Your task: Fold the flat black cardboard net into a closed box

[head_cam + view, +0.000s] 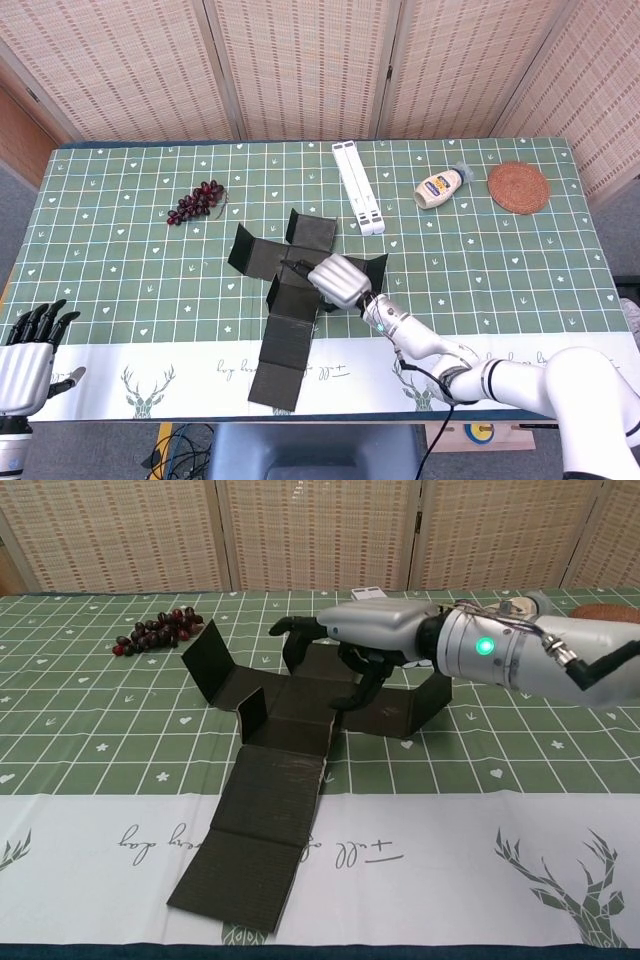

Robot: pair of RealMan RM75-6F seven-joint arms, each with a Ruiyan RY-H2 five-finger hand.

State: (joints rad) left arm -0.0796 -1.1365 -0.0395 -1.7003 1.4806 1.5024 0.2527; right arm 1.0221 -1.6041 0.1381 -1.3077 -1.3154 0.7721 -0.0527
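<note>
The black cardboard net (285, 335) lies spread on the table, its long strip (265, 820) reaching toward the front edge. Side flaps stand partly raised: a tall one on the left (205, 660) and a low one on the right (415, 710). My right hand (338, 280) hovers over the net's centre panel with its fingers (295, 626) stretched out and apart. Its thumb (362, 688) points down at the panel and nothing is gripped. At the bottom left corner of the head view my left hand (25, 350) waits off the table with fingers apart, holding nothing.
A bunch of dark grapes (196, 202) lies at the back left. A white folded stand (358, 187), a squeeze bottle (441, 186) and a round woven coaster (518, 187) sit along the back right. The white cloth border (450, 860) runs along the front edge.
</note>
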